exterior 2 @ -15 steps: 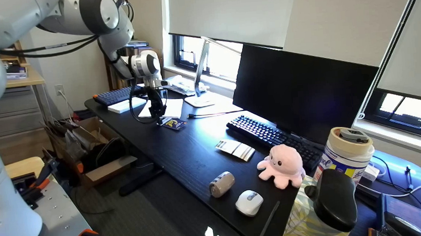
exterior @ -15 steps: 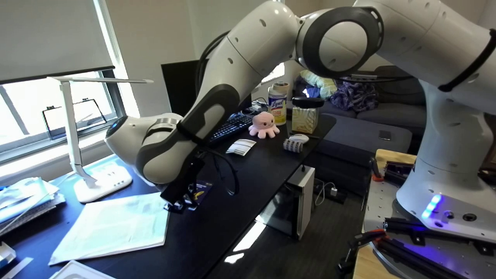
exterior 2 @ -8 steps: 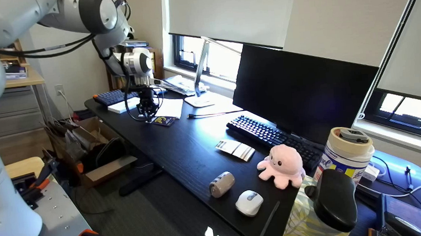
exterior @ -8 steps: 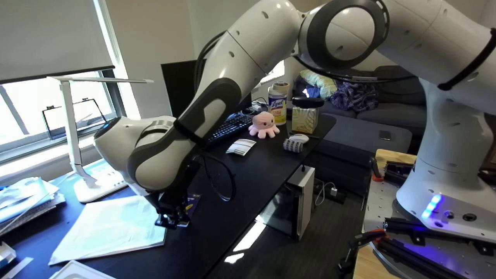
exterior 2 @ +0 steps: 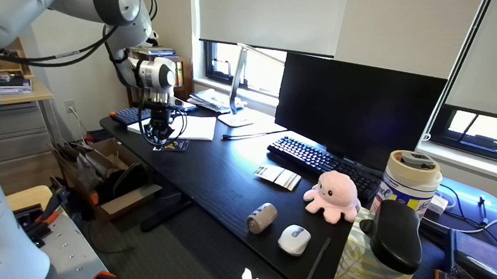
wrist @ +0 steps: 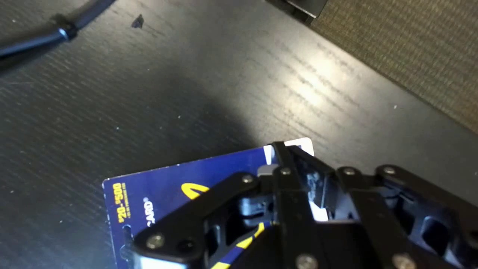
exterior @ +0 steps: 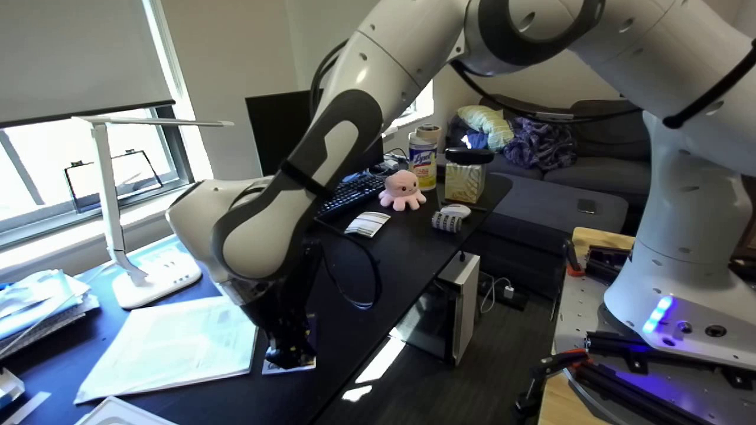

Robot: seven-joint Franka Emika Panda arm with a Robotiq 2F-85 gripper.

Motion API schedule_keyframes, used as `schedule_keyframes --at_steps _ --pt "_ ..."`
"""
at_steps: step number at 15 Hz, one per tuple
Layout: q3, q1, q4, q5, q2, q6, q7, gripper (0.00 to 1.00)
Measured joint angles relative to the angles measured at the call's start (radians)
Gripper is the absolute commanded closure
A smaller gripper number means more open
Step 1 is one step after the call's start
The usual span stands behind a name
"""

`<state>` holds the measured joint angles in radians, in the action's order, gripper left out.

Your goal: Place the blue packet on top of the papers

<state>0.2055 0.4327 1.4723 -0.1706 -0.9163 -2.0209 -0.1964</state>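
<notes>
The blue packet [wrist: 164,186], with yellow and white print, lies flat on or close to the dark desk. It also shows in an exterior view [exterior 2: 178,145], partly under my gripper. My gripper [wrist: 304,160] is low over the packet's white end, pointing down. Its fingers are all but shut, and white packet shows beside them. The pads pinch the packet. The papers [exterior: 171,342] lie flat on the desk beside my gripper [exterior: 289,357], and also show in an exterior view [exterior 2: 197,127]. The packet is off the papers.
A white desk lamp [exterior: 156,277] stands behind the papers, and a plastic pile [exterior: 44,301] lies at the side. A keyboard [exterior 2: 126,116] sits at the desk's far end. A pink octopus toy [exterior 2: 333,195] is farther along. The desk edge [wrist: 377,78] is near the packet.
My gripper and the blue packet have moved together across the desk, toward its front edge. The packet has turned a little. The papers have stayed put.
</notes>
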Motion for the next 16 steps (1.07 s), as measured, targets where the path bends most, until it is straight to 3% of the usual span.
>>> schedule_keyframes --at_steps 3,11,16 --pt "0.014 -0.013 0.056 0.019 0.026 0.02 0.092 0.99" --pt "-0.08 -0.016 0.103 0.004 0.049 0.157 0.088 0.99" --pt "-0.086 -0.027 0.101 0.021 0.048 0.16 0.068 0.99"
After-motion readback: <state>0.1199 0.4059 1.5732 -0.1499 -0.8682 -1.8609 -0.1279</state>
